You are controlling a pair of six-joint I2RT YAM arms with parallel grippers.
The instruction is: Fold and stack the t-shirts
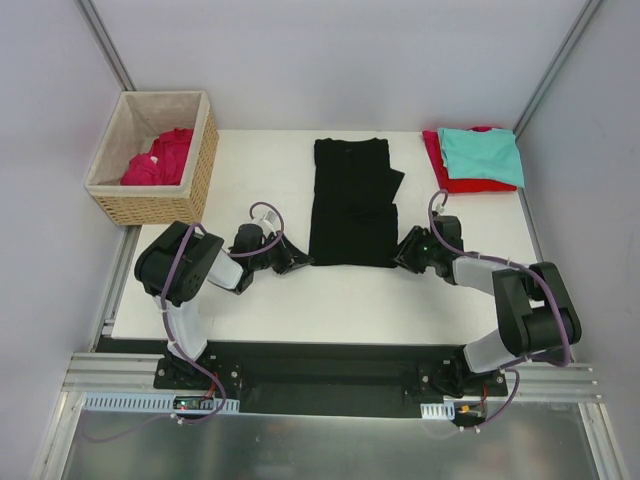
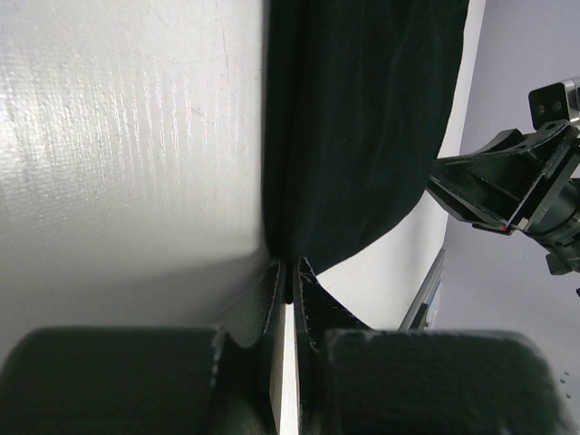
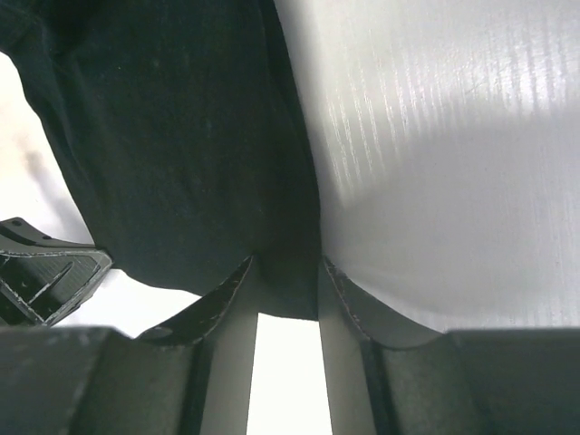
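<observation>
**A:** What does the shirt look like?

**B:** A black shirt point(image 1: 352, 205) lies flat on a white table point(image 1: 330, 300). It is folded into a long, narrow strip, and a flap juts out partway along its right side. It lies between the two sets of fingers and runs away from them towards the far edge.

**A:** And the fingers?

**B:** The left fingers point(image 2: 313, 308) are pressed together, pinching the shirt's near left corner. The right fingers point(image 3: 231, 304) stand spread at the near right corner. The hem lies between their tips, and they are not pressed on it.

**A:** How much room is around them?

**B:** Bare table shows outward of each set of fingers and behind them, towards the arm bases. The shirt's long edges run fairly straight.

**A:** What else is there?

**B:** Beyond the left fingers and off to their left, a wicker basket point(image 1: 205, 170) sits at the far corner with a pink shirt point(image 1: 160, 160) inside. Beyond the right fingers, a teal shirt point(image 1: 480, 152) lies folded on a red shirt point(image 1: 480, 183). Both are well apart from the black shirt.
</observation>
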